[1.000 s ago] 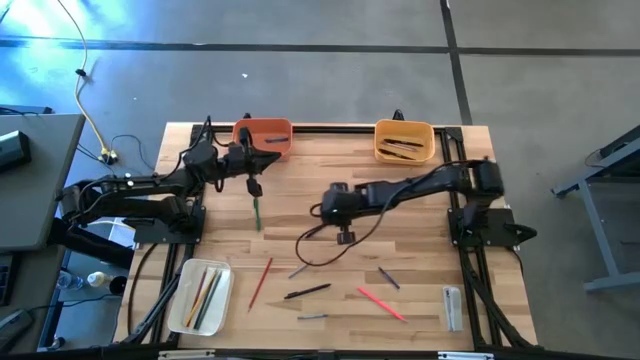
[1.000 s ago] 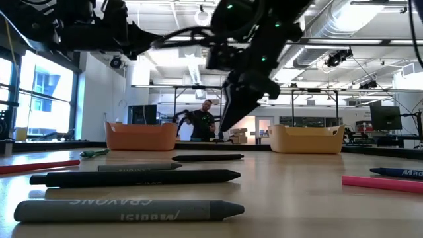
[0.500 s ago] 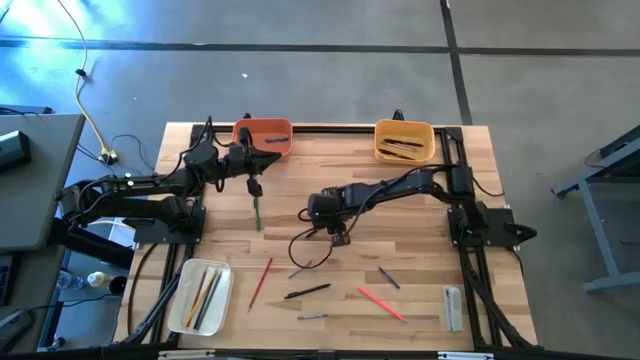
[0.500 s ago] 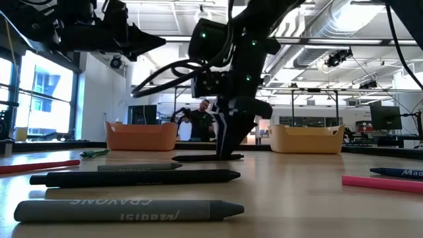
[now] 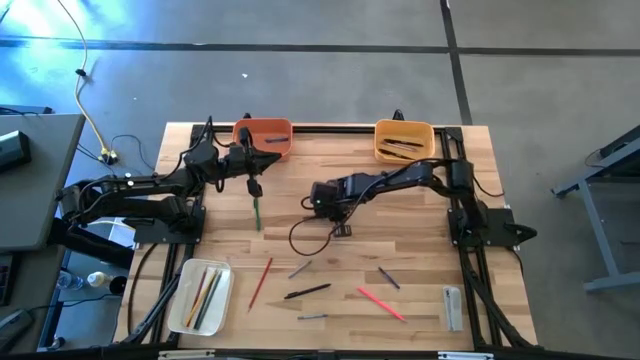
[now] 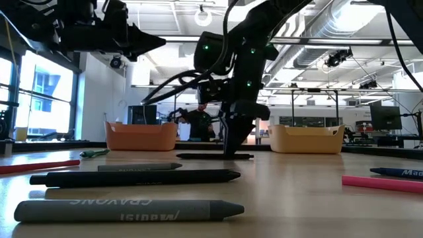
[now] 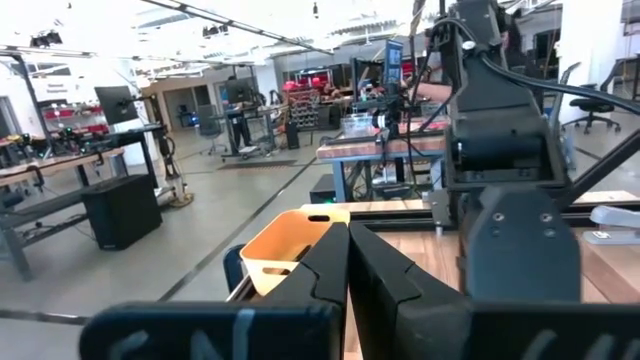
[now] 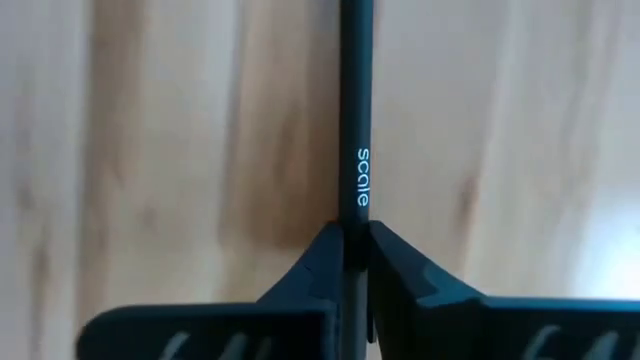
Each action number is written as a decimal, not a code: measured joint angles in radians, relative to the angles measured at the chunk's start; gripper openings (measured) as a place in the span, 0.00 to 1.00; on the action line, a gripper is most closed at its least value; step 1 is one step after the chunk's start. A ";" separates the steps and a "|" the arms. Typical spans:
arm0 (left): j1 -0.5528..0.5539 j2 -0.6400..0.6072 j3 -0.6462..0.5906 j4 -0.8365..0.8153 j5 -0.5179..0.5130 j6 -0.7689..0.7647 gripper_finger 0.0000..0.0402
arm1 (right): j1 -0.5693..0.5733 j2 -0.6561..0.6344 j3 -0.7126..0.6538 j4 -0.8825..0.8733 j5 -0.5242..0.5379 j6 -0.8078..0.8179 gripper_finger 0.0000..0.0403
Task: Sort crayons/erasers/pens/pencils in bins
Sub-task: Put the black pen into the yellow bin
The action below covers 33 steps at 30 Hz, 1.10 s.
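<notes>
My right gripper (image 5: 341, 230) stands at the table's middle, pointing steeply down, shut on a black pen (image 8: 356, 120) that lies on the wood (image 6: 198, 156). My left gripper (image 5: 272, 158) hovers shut and bare beside the orange bin (image 5: 263, 137), with a green pencil (image 5: 256, 212) on the table near it. The yellow-orange bin (image 5: 404, 140) at the far right holds dark pens. The white bin (image 5: 200, 296) at the near left holds pencils. My right gripper pinches the pen's shaft (image 8: 356, 215) between its two fingertips (image 8: 318, 262). It comes from above, fingers pointing steeply down, one on each side of the shaft. The pen lies flat on the table (image 6: 246, 156).
Loose on the near half of the table lie a red pencil (image 5: 261, 282), a black pen (image 5: 307, 291), grey crayons (image 5: 299, 270) (image 5: 388, 278) (image 5: 311, 317), a pink pencil (image 5: 381, 304) and a clear block (image 5: 452, 307). A person shows in the room behind (image 6: 198, 119).
My right gripper has sunk from above the table down onto the black pen, tipping to point more steeply down. Its fingers have stayed shut and are now on the pen. The pen still lies on the table.
</notes>
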 joint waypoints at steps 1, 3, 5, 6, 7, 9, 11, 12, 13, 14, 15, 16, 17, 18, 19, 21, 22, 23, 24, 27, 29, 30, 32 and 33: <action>0.000 0.000 0.000 0.000 0.000 0.000 0.00 | -0.003 -0.004 0.001 -0.014 0.012 0.001 0.04; 0.000 0.000 0.000 0.000 0.000 0.000 0.00 | -0.006 -0.020 0.001 -0.040 0.027 0.001 0.06; 0.000 0.000 0.000 0.000 0.000 -0.001 0.00 | -0.008 -0.052 0.003 -0.060 0.051 0.001 0.08; 0.000 0.000 0.000 -0.001 0.000 -0.001 0.00 | -0.010 -0.073 0.003 -0.078 0.063 0.002 0.08; 0.000 0.000 0.000 -0.002 0.000 -0.001 0.00 | -0.014 -0.092 0.005 -0.101 0.070 0.007 0.08; 0.000 0.000 0.000 -0.003 0.000 -0.001 0.00 | -0.027 -0.134 0.002 -0.139 0.105 0.019 0.07; 0.000 0.000 0.000 -0.003 0.000 -0.001 0.00 | -0.052 -0.185 0.002 -0.179 0.163 0.037 0.06; -0.001 0.000 0.000 -0.003 0.000 -0.001 0.00 | -0.070 -0.211 0.002 -0.199 0.203 0.043 0.06; -0.001 0.000 0.000 -0.004 0.000 -0.001 0.00 | -0.091 -0.237 0.002 -0.222 0.241 0.054 0.06; -0.001 0.000 0.000 -0.006 0.000 -0.001 0.00 | -0.115 -0.259 0.002 -0.253 0.275 0.064 0.06; -0.001 0.000 0.000 -0.007 0.000 -0.001 0.00 | -0.142 -0.282 0.002 -0.281 0.308 0.075 0.06; 0.000 0.000 0.000 -0.008 0.000 -0.001 0.00 | -0.171 -0.304 0.001 -0.304 0.335 0.088 0.06; 0.000 0.000 0.000 -0.010 0.000 -0.001 0.00 | -0.202 -0.327 -0.002 -0.323 0.359 0.096 0.06; -0.001 0.000 0.000 -0.011 0.000 -0.001 0.00 | -0.237 -0.356 -0.014 -0.327 0.381 0.099 0.06; 0.000 0.000 0.000 -0.014 0.000 -0.001 0.00 | -0.275 -0.381 -0.030 -0.325 0.399 0.097 0.06; 0.000 0.000 0.000 -0.015 0.000 -0.001 0.00 | -0.352 -0.434 -0.085 -0.293 0.407 0.079 0.06; 0.000 0.000 0.000 -0.014 0.000 -0.001 0.00 | -0.389 -0.459 -0.122 -0.267 0.407 0.060 0.06; 0.000 0.000 0.000 -0.015 0.000 0.001 0.00 | -0.426 -0.486 -0.164 -0.230 0.407 0.036 0.06; 0.000 0.000 0.000 -0.015 0.000 0.001 0.00 | -0.461 -0.510 -0.210 -0.187 0.405 0.008 0.06; 0.000 0.000 0.000 -0.014 0.000 0.001 0.00 | -0.561 -0.559 -0.351 -0.031 0.389 -0.081 0.06; 0.000 0.000 0.000 -0.014 0.000 0.001 0.00 | -0.612 -0.566 -0.417 0.049 0.374 -0.126 0.06; 0.000 0.000 0.000 -0.014 0.000 0.001 0.00 | -0.636 -0.566 -0.441 0.081 0.366 -0.141 0.06; 0.000 0.000 0.000 -0.014 0.000 0.001 0.00 | -0.670 -0.559 -0.475 0.131 0.352 -0.167 0.06; 0.000 0.000 0.000 -0.014 0.000 0.001 0.00 | -0.681 -0.553 -0.484 0.148 0.351 -0.177 0.06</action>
